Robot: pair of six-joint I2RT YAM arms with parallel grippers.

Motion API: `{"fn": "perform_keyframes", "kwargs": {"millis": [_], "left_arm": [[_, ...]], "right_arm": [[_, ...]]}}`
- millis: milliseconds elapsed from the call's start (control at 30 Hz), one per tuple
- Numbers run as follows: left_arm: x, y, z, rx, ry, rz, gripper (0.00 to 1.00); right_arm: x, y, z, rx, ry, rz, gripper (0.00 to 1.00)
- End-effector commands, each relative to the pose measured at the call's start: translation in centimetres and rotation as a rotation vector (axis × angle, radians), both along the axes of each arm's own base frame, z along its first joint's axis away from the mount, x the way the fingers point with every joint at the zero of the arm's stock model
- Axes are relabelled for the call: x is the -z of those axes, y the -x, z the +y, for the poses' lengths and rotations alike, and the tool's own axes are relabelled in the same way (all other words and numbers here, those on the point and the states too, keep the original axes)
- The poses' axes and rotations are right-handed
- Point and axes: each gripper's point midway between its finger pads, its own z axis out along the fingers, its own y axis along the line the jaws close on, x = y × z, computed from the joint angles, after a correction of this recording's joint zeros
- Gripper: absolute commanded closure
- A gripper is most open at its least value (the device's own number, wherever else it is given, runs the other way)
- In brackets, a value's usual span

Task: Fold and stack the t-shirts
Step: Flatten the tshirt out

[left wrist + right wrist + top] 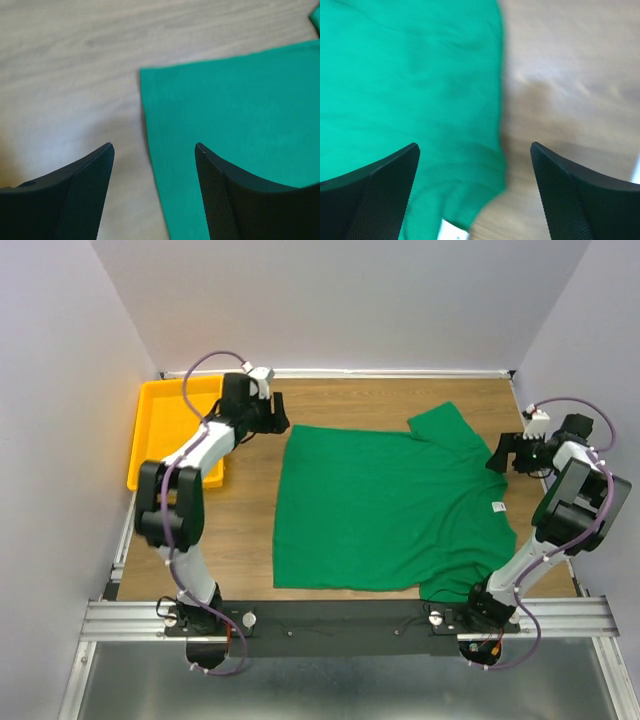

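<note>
One green t-shirt (pixel 390 510) lies spread flat on the wooden table, its white neck tag (pixel 497 506) near the right edge. My left gripper (pixel 280 424) hovers at the shirt's far left corner. In the left wrist view the shirt (pixel 235 125) has its side edge running between the open jaws of the left gripper (pixel 154 149), which hold nothing. My right gripper (pixel 497 457) is at the shirt's right edge, near the far sleeve. The right wrist view shows the right gripper (pixel 475 147) open over the shirt's (pixel 410 90) edge, with the tag (pixel 451 231) just below and nothing gripped.
A yellow plastic tray (pixel 165 425) sits at the far left of the table, beside the left arm. Grey walls close in the table on the left, back and right. A metal rail (pixel 340 618) with both arm bases runs along the near edge.
</note>
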Motion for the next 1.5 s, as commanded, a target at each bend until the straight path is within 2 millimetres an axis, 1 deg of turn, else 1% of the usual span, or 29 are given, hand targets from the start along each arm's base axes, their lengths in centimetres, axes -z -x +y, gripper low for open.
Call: {"fn": "perform_keyframes", "kwargs": {"millis": [0, 33, 67, 100, 133, 167, 200, 233, 267, 433, 533, 667, 767, 867, 933, 967, 1000, 1033, 1100, 1133, 1200, 1233, 1267, 1300, 1333, 1367, 1400, 1433, 1467], "left_arm": [[4.7, -2.9, -1.7, 0.017, -0.041, 0.132, 0.31], [3.7, -4.8, -2.0, 0.009, -0.043, 0.104, 0.31], [6.6, -5.2, -2.0, 0.008, -0.063, 0.168, 0.33], [7.3, -5.6, -2.2, 0.017, -0.066, 0.181, 0.34], [6.4, -6.9, -2.7, 0.028, -0.06, 0.155, 0.34], [7.1, -7.0, -3.0, 0.039, -0.061, 0.175, 0.34], [8.8, -7.1, -3.4, 0.047, -0.075, 0.208, 0.34], [8.2, -7.9, -3.7, 0.053, -0.083, 0.187, 0.34], [9.7, -7.7, -3.6, 0.052, -0.102, 0.228, 0.34], [11.4, -7.9, -3.5, 0.049, -0.116, 0.264, 0.37], [11.7, -7.4, -4.1, 0.072, -0.102, 0.279, 0.39], [12.2, -6.1, -5.4, 0.132, -0.065, 0.312, 0.48], [12.7, -5.7, -5.9, 0.151, -0.064, 0.328, 0.51], [12.9, -5.9, -5.9, 0.141, -0.076, 0.332, 0.6], [12.9, -6.2, -5.9, 0.135, -0.079, 0.328, 0.66], [13.0, -6.4, -5.7, 0.127, -0.086, 0.328, 0.73], [12.8, -6.6, -5.7, 0.126, -0.085, 0.322, 0.77], [12.6, -6.8, -5.8, 0.123, -0.087, 0.315, 0.8], [12.0, -7.1, -5.6, 0.111, -0.091, 0.297, 0.97], [11.8, -7.2, -5.5, 0.1, -0.094, 0.292, 1.0], [10.4, -7.9, -5.2, 0.08, -0.093, 0.246, 1.0], [10.2, -7.9, -5.3, 0.079, -0.088, 0.238, 1.0], [9.4, -8.0, -5.4, 0.078, -0.083, 0.22, 1.0], [9.1, -8.1, -5.4, 0.079, -0.08, 0.213, 1.0], [8.9, -8.1, -5.4, 0.076, -0.079, 0.206, 1.0], [8.6, -8.1, -5.4, 0.077, -0.076, 0.195, 1.0], [8.6, -7.9, -5.4, 0.077, -0.076, 0.195, 1.0], [8.5, -8.0, -5.4, 0.077, -0.073, 0.188, 1.0], [8.1, -7.9, -5.4, 0.08, -0.071, 0.182, 1.0]], "right_arm": [[-3.0, -0.6, 5.0, -0.167, -0.118, -0.077, 0.0], [-3.4, -0.6, 5.6, -0.192, -0.118, -0.092, 0.0], [-4.3, -0.6, 6.7, -0.226, -0.124, -0.118, 0.0], [-4.5, -0.5, 7.2, -0.241, -0.123, -0.127, 0.0], [-4.8, -0.5, 7.8, -0.263, -0.122, -0.14, 0.0], [-5.2, -0.5, 8.0, -0.272, -0.122, -0.152, 0.0], [-5.6, -0.5, 8.2, -0.278, -0.124, -0.164, 0.0], [-5.9, -0.5, 8.4, -0.283, -0.134, -0.171, 0.0], [-6.2, -0.5, 8.6, -0.288, -0.137, -0.18, 0.0], [-6.7, -0.3, 9.2, -0.305, -0.161, -0.198, 0.0], [-6.7, -0.3, 9.3, -0.299, -0.174, -0.193, 0.0], [-6.4, -0.6, 9.0, -0.282, -0.174, -0.178, 0.0], [-6.4, -1.0, 8.8, -0.272, -0.172, -0.174, 0.0], [-6.6, -1.3, 9.1, -0.274, -0.161, -0.173, 0.0], [-6.7, -1.7, 9.8, -0.292, -0.142, -0.173, 0.0], [-6.6, -2.0, 9.8, -0.291, -0.119, -0.169, 0.0], [-6.5, -2.2, 10.1, -0.294, -0.108, -0.165, 0.0], [-6.8, -2.8, 10.5, -0.298, -0.082, -0.167, 0.0], [-7.1, -4.1, 10.6, -0.293, -0.052, -0.185, 0.0], [-6.9, -4.8, 11.2, -0.285, -0.054, -0.176, 0.0], [-7.8, -7.2, 10.6, -0.254, 0.002, -0.218, 0.0], [-7.3, -8.2, 10.7, -0.217, 0.005, -0.204, 0.0], [-8.6, -10.0, 10.4, -0.199, 0.016, -0.255, 0.0], [-9.1, -11.1, 10.4, -0.182, -0.005, -0.271, 0.0], [-8.9, -12.0, 10.4, -0.159, -0.039, -0.261, 0.0], [-6.5, -12.9, 11.2, -0.147, -0.14, -0.199, 0.0], [-7.8, -14.8, 11.2, -0.138, -0.188, -0.21, 0.0], [-5.2, -15.6, 11.4, -0.128, -0.24, -0.153, 0.0], [-4.6, -16.6, 11.3, -0.109, -0.265, -0.138, 0.0]]}}
